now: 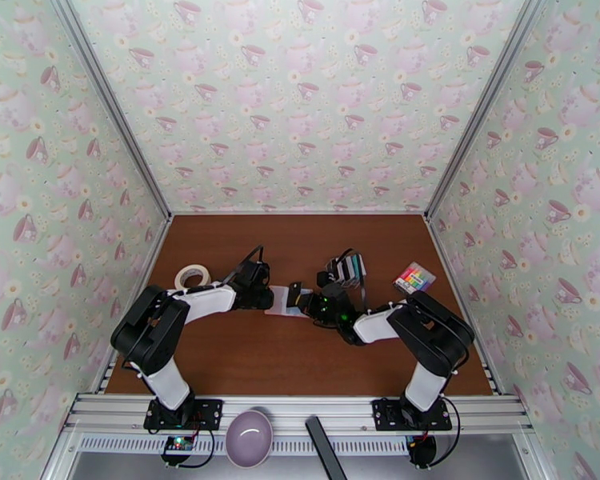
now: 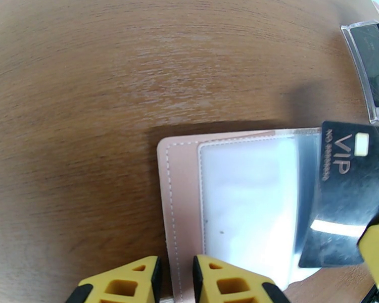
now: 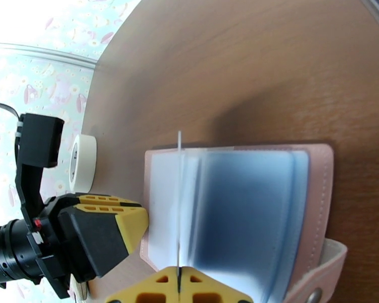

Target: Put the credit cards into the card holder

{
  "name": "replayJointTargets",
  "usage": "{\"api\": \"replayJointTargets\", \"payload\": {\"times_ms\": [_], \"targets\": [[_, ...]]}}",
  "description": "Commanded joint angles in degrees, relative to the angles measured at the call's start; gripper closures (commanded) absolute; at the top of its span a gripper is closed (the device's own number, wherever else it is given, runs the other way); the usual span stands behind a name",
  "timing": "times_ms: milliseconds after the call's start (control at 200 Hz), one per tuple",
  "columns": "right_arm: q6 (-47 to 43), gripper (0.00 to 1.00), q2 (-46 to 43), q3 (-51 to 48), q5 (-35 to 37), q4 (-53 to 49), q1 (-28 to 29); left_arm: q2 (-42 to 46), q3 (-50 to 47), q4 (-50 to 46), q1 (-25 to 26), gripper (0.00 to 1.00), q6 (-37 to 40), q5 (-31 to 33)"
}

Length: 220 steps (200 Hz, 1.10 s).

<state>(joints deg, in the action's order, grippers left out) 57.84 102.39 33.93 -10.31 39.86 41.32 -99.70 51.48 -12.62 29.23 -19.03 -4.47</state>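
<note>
The pink card holder lies open on the table, its clear pockets facing up. My left gripper is open at the holder's pink edge, seen from the other side as. My right gripper is shut on a black VIP credit card, which shows edge-on in the right wrist view. The card's leading edge overlaps the open side of the clear pocket. From above, both grippers meet over the holder. The remaining cards stand bunched in a clear stand behind.
A roll of white tape lies behind the left arm. A small multicoloured block sits at the right. A purple bowl and a black bar rest on the near rail.
</note>
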Motion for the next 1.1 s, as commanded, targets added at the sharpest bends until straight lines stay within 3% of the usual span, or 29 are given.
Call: {"api": "replayJointTargets", "payload": {"times_ms": [0, 366, 1097], "targets": [[1.5, 0.95, 2.4, 0.3, -2.1, 3.4, 0.0, -3.5, -1.7, -0.3, 0.7, 0.75, 0.0, -1.8], [6.7, 0.95, 6.0, -1.4, -4.6, 12.5, 0.0, -3.1, -2.1, 0.0, 0.7, 0.75, -0.1, -1.8], [7.3, 0.95, 7.1, -2.8, -3.9, 12.9, 1.0, -3.0, -2.7, -0.2, 0.9, 0.75, -0.4, -1.8]]}}
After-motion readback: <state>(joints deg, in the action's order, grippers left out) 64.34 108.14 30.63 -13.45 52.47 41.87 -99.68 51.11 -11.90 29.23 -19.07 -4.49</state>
